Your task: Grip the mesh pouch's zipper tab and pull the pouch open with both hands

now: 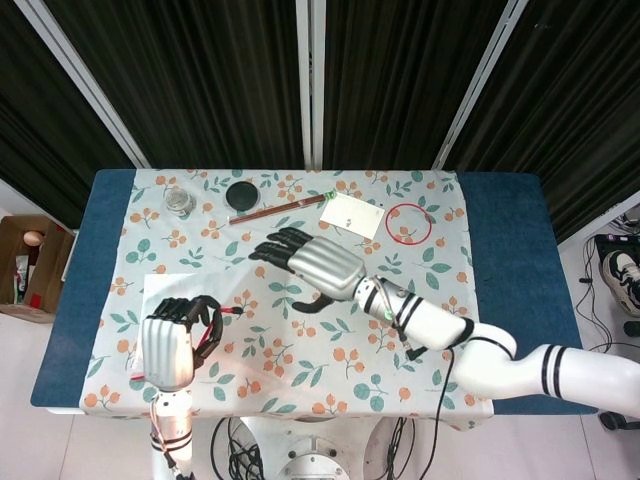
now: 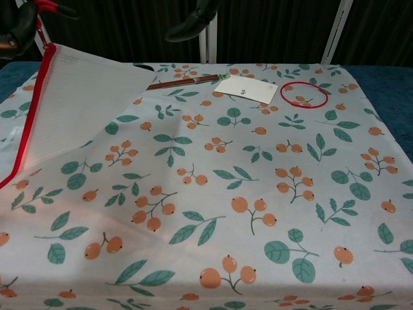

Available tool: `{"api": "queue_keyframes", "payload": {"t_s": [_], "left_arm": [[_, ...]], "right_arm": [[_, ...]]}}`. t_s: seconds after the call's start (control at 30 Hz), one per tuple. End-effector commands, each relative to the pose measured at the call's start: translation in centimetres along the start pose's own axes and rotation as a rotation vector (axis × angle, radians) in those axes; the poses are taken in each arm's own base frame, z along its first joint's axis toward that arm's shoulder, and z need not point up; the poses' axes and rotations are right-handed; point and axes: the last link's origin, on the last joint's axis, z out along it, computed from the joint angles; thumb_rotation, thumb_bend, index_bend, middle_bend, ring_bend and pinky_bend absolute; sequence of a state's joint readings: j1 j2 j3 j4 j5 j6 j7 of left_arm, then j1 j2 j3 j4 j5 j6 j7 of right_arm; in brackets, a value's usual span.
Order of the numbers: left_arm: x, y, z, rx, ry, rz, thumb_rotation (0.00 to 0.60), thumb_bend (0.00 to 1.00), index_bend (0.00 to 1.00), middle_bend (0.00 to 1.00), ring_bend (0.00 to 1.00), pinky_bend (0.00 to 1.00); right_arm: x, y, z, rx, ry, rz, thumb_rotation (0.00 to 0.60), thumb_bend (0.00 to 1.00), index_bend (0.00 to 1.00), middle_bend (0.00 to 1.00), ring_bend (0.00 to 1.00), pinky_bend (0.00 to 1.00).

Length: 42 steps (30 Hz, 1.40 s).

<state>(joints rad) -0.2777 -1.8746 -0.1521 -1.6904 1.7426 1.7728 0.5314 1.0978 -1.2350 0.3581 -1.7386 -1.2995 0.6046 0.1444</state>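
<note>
The white mesh pouch (image 2: 84,97) with its red zipper edge (image 2: 31,119) hangs lifted off the table's left side, its lower part still lying on the cloth. My left hand (image 1: 170,342) grips the zipper edge at the top, fingers curled around it; in the chest view the left hand (image 2: 16,32) sits at the top left corner. The red zipper tab (image 1: 234,311) with a dark tip sticks out to the right of that hand. My right hand (image 1: 308,262) hovers over the table's middle, fingers spread toward the pouch (image 1: 165,288), holding nothing. Only the dark fingers of the right hand (image 2: 193,20) show in the chest view.
At the back of the floral cloth lie a red ring (image 1: 408,222), a white card (image 1: 352,215), a brown stick (image 1: 280,207), a black lid (image 1: 240,193) and a small glass jar (image 1: 179,201). A cardboard box (image 1: 30,262) stands on the floor to the left.
</note>
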Motion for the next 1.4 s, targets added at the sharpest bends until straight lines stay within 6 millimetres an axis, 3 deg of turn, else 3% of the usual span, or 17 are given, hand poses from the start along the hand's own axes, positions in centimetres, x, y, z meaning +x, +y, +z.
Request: {"api": "queue_keyframes", "payload": {"t_s": [0.03, 0.53, 1.03, 1.27, 1.4], "left_arm": [[0.1, -0.1, 0.0, 0.003, 0.002, -0.003, 0.6, 0.45, 0.71, 0.72, 0.68, 0.61], [0.3, -0.2, 0.5, 0.004, 0.014, -0.01, 0.6, 0.45, 0.71, 0.72, 0.68, 0.62], [0.3, -0.2, 0.7, 0.006, 0.014, -0.013, 0.6, 0.45, 0.71, 0.72, 0.68, 0.62], [0.2, -0.6, 0.6, 0.027, 0.012, -0.018, 0.6, 0.45, 0.72, 0.72, 0.68, 0.62], [0.0, -0.9, 0.6, 0.043, 0.005, -0.045, 0.6, 0.45, 0.72, 0.72, 0.68, 0.63]], "right_arm": [[-1.2, -0.6, 1.9, 0.013, -0.016, -0.009, 0.6, 0.18, 0.15, 0.1, 0.0, 0.01], [-3.8, -2.7, 6.6, 0.042, -0.003, 0.084, 0.6, 0.24, 0.33, 0.18, 0.01, 0.03], [-4.5, -3.6, 8.1, 0.052, -0.008, 0.133, 0.6, 0.32, 0.43, 0.22, 0.04, 0.05], [-4.4, -3.8, 8.8, 0.045, 0.032, 0.168, 0.6, 0.47, 0.68, 0.32, 0.11, 0.09], [-4.0, -3.8, 8.9, 0.037, 0.063, 0.189, 0.6, 0.48, 0.79, 0.37, 0.15, 0.1]]}}
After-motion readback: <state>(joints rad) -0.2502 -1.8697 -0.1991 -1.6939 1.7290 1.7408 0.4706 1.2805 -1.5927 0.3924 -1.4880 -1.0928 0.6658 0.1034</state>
